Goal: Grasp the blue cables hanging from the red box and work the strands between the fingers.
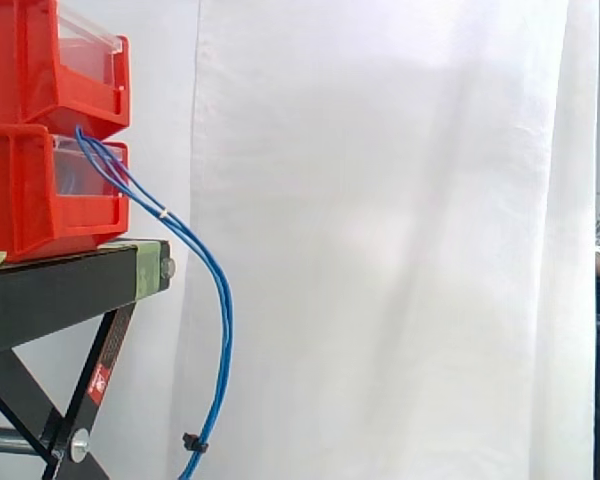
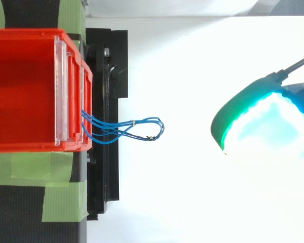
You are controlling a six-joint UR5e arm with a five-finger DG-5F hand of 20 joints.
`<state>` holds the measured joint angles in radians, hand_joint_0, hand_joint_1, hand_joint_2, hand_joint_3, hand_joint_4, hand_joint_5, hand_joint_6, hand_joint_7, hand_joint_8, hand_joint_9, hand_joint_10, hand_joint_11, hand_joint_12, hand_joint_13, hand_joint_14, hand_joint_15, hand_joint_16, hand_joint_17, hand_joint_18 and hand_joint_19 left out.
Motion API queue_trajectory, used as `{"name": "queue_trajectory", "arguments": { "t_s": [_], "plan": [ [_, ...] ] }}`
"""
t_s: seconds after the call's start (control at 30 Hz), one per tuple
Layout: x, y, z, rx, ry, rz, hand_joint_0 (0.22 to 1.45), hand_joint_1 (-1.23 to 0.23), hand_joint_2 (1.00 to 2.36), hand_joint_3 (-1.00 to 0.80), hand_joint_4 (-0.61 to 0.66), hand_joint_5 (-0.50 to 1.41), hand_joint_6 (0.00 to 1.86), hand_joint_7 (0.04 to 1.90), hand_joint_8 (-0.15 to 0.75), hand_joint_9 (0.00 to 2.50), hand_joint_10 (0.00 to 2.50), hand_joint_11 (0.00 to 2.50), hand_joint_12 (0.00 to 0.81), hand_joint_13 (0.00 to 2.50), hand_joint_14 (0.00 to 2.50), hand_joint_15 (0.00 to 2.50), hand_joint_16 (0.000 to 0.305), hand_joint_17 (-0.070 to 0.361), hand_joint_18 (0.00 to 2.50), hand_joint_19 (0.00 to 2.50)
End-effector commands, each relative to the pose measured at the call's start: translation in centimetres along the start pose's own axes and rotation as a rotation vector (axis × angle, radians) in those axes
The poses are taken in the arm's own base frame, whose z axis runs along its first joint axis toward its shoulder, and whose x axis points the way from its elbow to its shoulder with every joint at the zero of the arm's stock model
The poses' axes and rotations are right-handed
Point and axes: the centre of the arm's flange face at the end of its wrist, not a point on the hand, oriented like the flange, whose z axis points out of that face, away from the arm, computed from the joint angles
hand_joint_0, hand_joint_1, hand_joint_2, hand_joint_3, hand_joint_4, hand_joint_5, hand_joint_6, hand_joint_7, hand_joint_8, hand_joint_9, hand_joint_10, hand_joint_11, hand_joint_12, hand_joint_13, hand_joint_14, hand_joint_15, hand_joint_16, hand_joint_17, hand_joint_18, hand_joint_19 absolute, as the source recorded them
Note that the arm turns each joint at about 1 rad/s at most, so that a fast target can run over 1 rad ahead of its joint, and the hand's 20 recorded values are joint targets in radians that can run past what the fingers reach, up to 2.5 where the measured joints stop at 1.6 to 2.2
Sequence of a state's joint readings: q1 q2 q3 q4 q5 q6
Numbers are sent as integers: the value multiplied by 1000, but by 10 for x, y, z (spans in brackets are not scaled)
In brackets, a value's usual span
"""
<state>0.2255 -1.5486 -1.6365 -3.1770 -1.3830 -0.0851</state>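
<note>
My robot hand (image 2: pixel 263 126) appears in the top view as a glowing green-and-cyan pad at the right. I cannot tell whether it is spread or curled. The thin blue cables (image 1: pixel 218 300) come out of the lower red plastic bin (image 1: pixel 30 195), which sits under a second bin on the black metal table (image 1: pixel 60 290). They bow outward, then hang with their long axis nearly vertical. Seen from above, they lie on the bin side of my robot hand, well apart from it, with bare white between. I judge I must travel toward the bins. A white tie (image 1: pixel 164 213) and a black clip (image 1: pixel 193 441) bind the strands. The red label (image 1: pixel 99 381) on the table's leg is too small to read.
</note>
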Motion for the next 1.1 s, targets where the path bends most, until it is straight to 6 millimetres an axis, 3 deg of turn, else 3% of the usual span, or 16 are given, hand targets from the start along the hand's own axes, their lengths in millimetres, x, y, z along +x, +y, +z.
{"name": "queue_trajectory", "arguments": {
  "t_s": [0.0, 0.23, 0.4, 0.77, 1.07],
  "plan": [
    [0, -3, -1, 18, -1, -27, 686, -491, 1000, -1000, 102, -395, 6, 666, 276, 101, 4, 132, 387, 0, 4, 138, 69, 155, 0, 124],
    [2, -43, -8, 67, 5, -54, 685, -490, 1000, -1000, 102, -394, 6, 666, 276, 103, 4, 125, 385, 0, 4, 138, 69, 155, 0, 118],
    [1, -55, -8, 69, -12, -54, 686, -491, 1000, -1000, 103, -393, 6, 666, 276, 103, 3, 133, 385, 0, 4, 142, 69, 155, 0, 124],
    [-11, -123, -20, 72, -177, -59, 686, -490, 1000, -1000, 103, -392, 6, 666, 277, 103, 4, 133, 385, 0, 4, 139, 69, 155, 0, 128],
    [-14, -162, -26, 9, -267, -42, 681, -490, 1000, -1000, 101, -394, 6, 666, 276, 90, 3, 123, 383, 0, 4, 124, 70, 157, 0, 95]
  ]
}}
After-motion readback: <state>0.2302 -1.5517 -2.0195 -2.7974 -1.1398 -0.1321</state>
